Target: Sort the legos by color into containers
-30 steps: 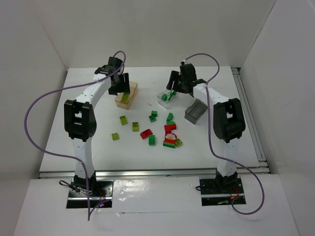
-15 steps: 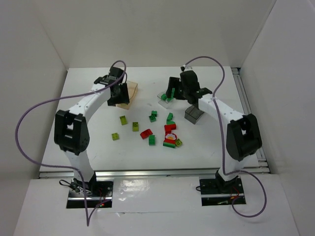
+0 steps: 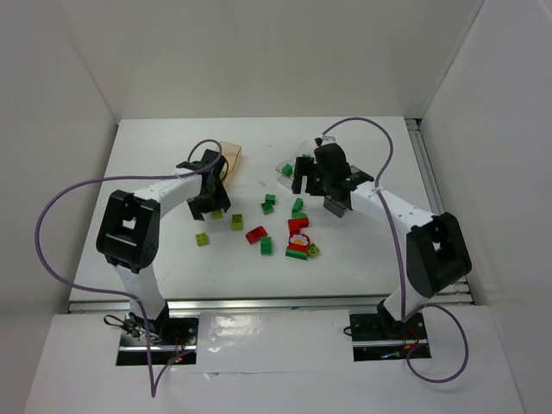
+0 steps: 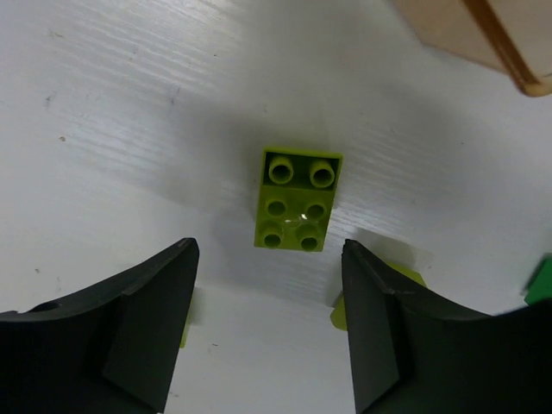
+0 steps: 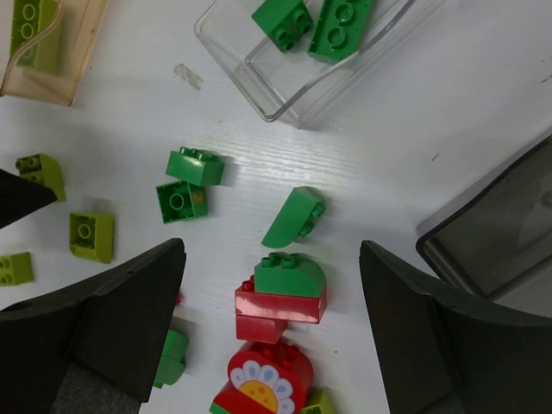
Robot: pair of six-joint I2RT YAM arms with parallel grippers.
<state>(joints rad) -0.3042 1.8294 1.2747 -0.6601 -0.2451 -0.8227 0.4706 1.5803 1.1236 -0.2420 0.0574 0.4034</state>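
Left arm (image 3: 164,184) reached toward the far middle, elbow bent; left gripper (image 4: 267,246) pointed straight down, jaws spread wide. Right arm (image 3: 388,203) stretched left toward the centre, right gripper (image 5: 272,248) slanting down, jaws wide apart, holding nothing.

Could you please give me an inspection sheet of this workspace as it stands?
Surface: white table, a few faint marks.
Job's things: amber tub holds one lime brick; clear tub holds two green bricks; grey tub shows no brick in its visible part; other bricks, lime, green and red, lie loose on the table.
Clutter: nothing seen.
Grippers: left gripper open above a loose lime piece; right gripper open by the front of the clear tub.
Cables: a purple cable loops off each arm, none lying among the bricks.
Surroundings: white walls on three sides.
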